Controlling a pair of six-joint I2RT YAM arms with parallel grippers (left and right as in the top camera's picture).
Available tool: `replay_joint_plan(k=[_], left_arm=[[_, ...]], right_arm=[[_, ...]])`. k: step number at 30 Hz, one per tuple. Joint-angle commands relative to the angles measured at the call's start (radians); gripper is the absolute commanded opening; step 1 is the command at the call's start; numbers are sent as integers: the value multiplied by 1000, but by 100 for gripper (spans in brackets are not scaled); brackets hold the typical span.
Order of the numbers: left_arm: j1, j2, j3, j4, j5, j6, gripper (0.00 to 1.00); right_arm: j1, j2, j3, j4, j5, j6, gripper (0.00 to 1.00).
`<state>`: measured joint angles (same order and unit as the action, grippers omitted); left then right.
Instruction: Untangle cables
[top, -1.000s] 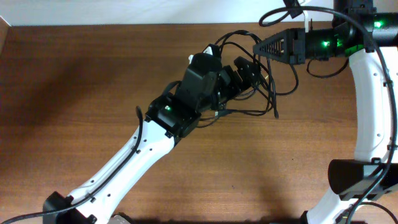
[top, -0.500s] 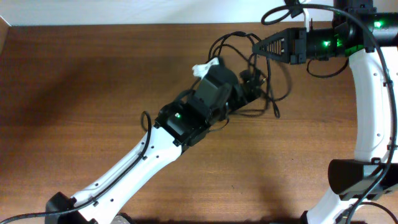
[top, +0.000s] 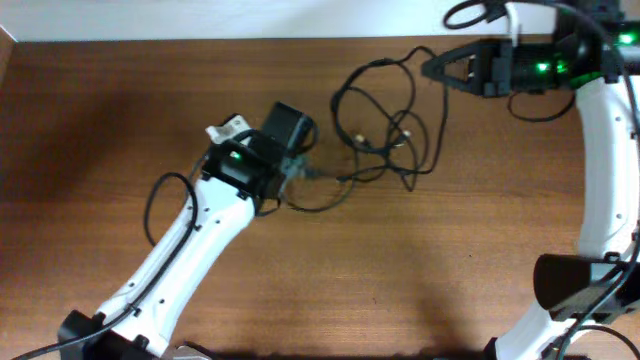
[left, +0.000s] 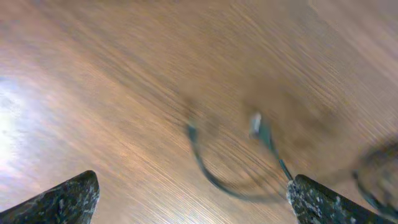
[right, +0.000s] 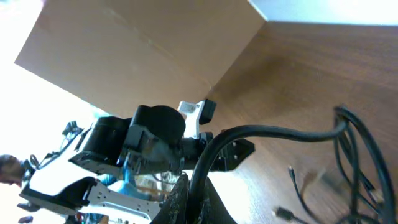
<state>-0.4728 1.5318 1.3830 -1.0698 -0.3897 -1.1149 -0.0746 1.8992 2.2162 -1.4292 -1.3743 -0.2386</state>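
Table: brown wood is lying under everything, its grain running crosswise.
Cables: thin black cords are hanging in loose, overlapping loops at the far middle, one end trailing leftward, pale tips showing.

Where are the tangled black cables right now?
In the overhead view, the cables hang above the wooden table, upper middle, between the open left end effector and the right end effector, which pinches one strand.
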Motion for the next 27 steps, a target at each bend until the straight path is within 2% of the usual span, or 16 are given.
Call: replay_joint_plan(k=[1,3,6,8,10,12,16,22,23,27], left_arm=[[23,7,3,0,26,14,99],[23,7,3,28,89,32,99],[23,7,3,155,285,153,100],[22,7,2,308,521,335,99],[21,7,3,391,663,424,99],[14,7,3,403,682,426,99],[-27,24,2,452,683,504,99],[-118,90,2,592,666,502,99],[-124,97,3,600,648,492,99],[-107,123,3,622,565,317,99]], right_arm=[[-53,-29,22,4,-108,-6,4],[-58,-29,21,4,-107,-6,4],[-56,-29,21,4,-107,-7,4],[-54,-29,21,3,-108,-6,4],[-43,-29,21,2,-111,-6,4],[-29,-29,21,0,-119,-6,4],[11,-29,21,0,-138,-6,4],[68,-29,21,-12,-141,-6,4],[72,-29,21,-19,-141,-6,4],[75,-29,21,-35,-141,-7,4]])
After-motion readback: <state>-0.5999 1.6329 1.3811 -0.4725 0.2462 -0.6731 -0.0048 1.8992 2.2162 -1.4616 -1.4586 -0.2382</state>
